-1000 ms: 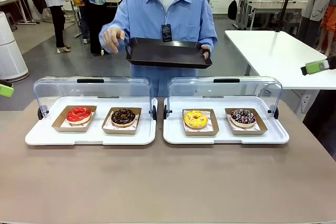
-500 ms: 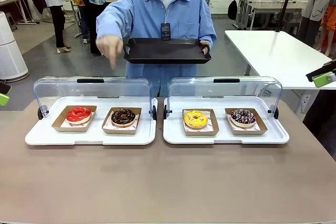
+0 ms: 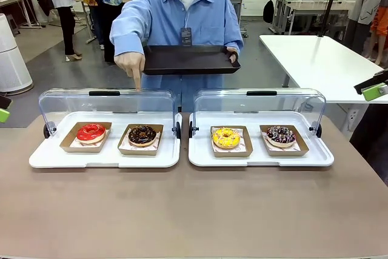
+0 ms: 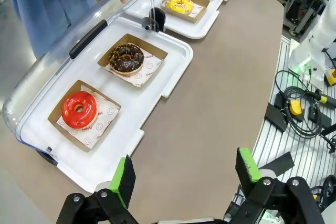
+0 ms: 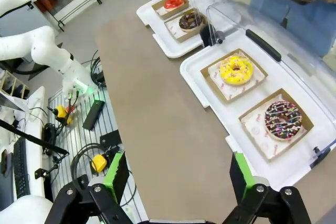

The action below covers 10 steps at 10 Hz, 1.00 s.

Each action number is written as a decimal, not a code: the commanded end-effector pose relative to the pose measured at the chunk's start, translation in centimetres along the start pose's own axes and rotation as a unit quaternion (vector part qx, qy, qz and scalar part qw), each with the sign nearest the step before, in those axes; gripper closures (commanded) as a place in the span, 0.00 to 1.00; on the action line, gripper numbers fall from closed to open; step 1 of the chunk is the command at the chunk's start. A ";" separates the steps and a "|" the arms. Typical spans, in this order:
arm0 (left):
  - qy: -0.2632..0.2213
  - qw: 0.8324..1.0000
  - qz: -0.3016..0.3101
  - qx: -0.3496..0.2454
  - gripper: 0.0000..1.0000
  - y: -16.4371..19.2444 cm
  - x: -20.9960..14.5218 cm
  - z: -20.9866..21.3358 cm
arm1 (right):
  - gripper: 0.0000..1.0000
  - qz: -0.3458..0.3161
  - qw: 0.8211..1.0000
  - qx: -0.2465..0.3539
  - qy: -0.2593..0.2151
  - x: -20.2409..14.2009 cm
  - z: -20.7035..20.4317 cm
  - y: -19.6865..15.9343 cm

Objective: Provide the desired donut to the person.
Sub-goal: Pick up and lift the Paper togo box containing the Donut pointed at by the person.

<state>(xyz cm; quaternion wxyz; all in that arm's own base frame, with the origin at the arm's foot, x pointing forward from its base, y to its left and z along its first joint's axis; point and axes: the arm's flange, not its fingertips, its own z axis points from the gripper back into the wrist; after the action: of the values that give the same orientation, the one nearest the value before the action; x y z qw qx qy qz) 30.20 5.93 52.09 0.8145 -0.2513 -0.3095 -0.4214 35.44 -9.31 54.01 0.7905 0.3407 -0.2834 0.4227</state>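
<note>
Chocolate donut seemingly lies under the person's pointing hand

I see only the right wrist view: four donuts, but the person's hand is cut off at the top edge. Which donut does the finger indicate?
Observer: The person's hand points down over the left clear lid, in line with the chocolate donut beside the red donut.
Operator: Is the left gripper already there?
Observer: The left gripper is open, over bare table, not yet above the donuts.
</note>
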 end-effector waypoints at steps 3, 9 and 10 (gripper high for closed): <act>-0.002 1.000 0.008 0.001 0.00 0.0 0.1 -0.2 | 0.00 -0.005 1.000 0.000 0.002 0.1 -0.1 0.0; -0.002 1.000 0.008 0.001 0.00 0.0 0.1 -0.2 | 0.00 -0.005 1.000 0.000 0.002 0.1 -0.1 0.0; -0.002 1.000 0.008 0.001 0.00 0.0 0.1 -0.2 | 0.00 -0.005 1.000 0.000 0.002 0.1 -0.1 0.0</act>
<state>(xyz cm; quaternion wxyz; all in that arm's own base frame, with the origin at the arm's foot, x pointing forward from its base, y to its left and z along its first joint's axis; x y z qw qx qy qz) 30.20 5.95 52.08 0.8145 -0.2518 -0.3097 -0.4211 35.44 -9.31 54.01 0.7905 0.3407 -0.2834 0.4226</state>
